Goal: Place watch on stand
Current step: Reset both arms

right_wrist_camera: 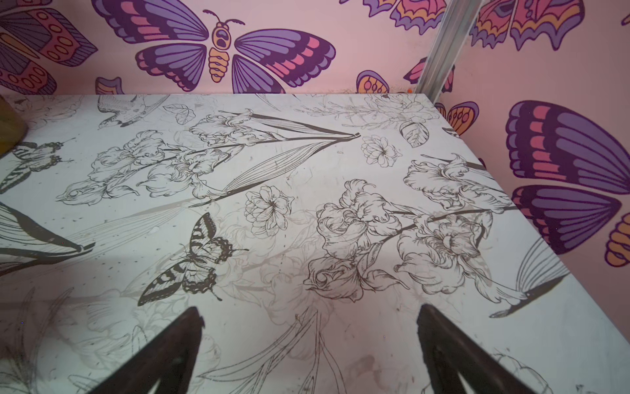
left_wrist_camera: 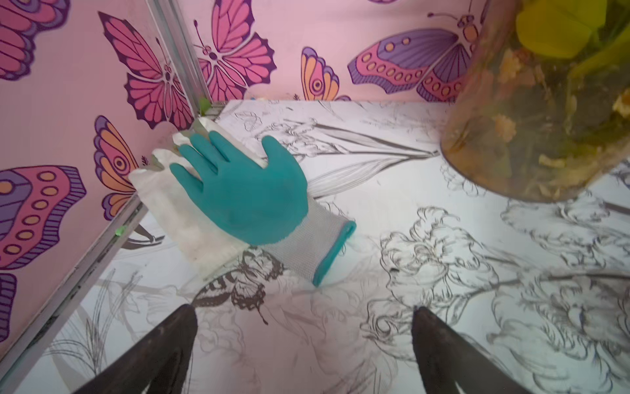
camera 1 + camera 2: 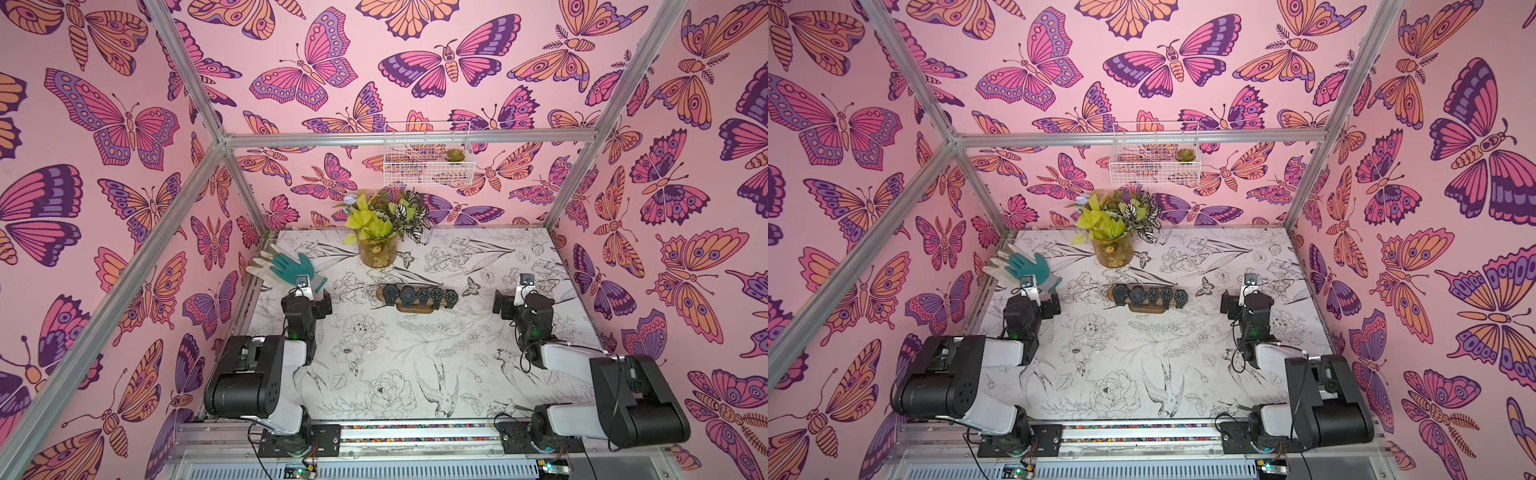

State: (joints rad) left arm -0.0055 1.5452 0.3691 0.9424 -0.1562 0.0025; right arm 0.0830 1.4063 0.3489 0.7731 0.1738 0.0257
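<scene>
stand (image 3: 407,308): you find it mid-table, between your two arms, five dark watches (image 3: 420,296) side by side on its bar | left gripper (image 2: 303,310): jaws wide apart, empty, near the teal glove (image 2: 245,198) | right gripper (image 1: 308,308): jaws wide apart, empty, over bare table (image 1: 306,163)

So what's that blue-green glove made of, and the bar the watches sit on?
The glove: its palm and fingers look like matte teal rubber, smooth and solid. The cuff is grey knitted fabric, and its fine mesh shows. The stand: probably wood, brown with a soft sheen, though it is too small to see any grain.
</scene>
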